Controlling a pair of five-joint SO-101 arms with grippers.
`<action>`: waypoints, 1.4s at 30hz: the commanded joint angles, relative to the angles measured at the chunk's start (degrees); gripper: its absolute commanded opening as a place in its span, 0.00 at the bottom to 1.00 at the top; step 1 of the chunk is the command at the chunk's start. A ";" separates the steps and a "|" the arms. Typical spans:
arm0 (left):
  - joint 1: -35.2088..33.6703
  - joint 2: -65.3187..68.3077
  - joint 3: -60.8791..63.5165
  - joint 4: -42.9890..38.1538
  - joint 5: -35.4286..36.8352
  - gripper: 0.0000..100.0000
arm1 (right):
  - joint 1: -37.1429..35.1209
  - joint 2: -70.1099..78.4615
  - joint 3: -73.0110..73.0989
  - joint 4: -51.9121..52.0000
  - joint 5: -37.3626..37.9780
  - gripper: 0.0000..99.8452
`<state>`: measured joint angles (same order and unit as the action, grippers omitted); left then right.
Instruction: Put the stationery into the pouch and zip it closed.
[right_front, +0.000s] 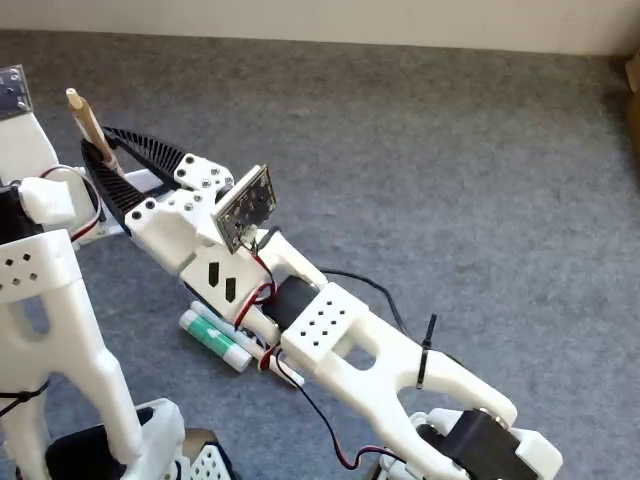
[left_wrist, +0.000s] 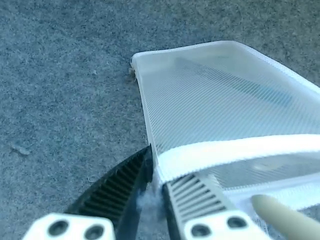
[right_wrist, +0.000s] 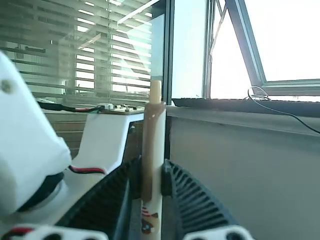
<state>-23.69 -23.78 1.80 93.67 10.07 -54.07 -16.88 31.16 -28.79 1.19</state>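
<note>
two items at least are not yet in: a green-and-white tube (right_front: 215, 338) (marker or glue stick, cannot tell which) and a slim white pen lie side by side on the grey carpet (right_front: 450, 150), in its near-left part, partly under the right arm (right_front: 340, 330).

right gripper (right_wrist: 152, 182): jaws clamped on a beige pen (right_wrist: 152, 130), one on each side. pen upright, raised over the far-left part of the carpet, well apart from the tube and the white pen.

left gripper (left_wrist: 156, 172): jaws pinched together on the white zip band at one corner of the mesh pouch (left_wrist: 215, 95). pouch mouth faces this gripper.

a rounded beige tip (left_wrist: 285, 220) sits near the pouch mouth, beside the left gripper. judged to be the pen's lower end. cannot tell whether it is past the band yet.

a dark streak shows through the mesh. cannot tell if something lies inside.

progress, judged: early. pen at the insertion step, not released. tube and white pen untouched. zip looks open, and closing it is left.
</note>
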 joint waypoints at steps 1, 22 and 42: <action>1.19 -0.66 -0.13 0.35 0.09 0.01 | -0.48 -1.36 -0.48 -1.45 -0.44 0.01; 1.19 -0.57 -0.13 -0.09 0.09 0.01 | -0.13 -1.36 5.32 -1.10 -0.44 0.01; 1.19 -0.57 -0.13 0.26 0.09 0.01 | 3.91 10.86 1.98 -19.30 -0.35 0.01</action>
<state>-23.69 -23.69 1.89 93.76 10.07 -51.08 -6.51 35.47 -44.18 1.01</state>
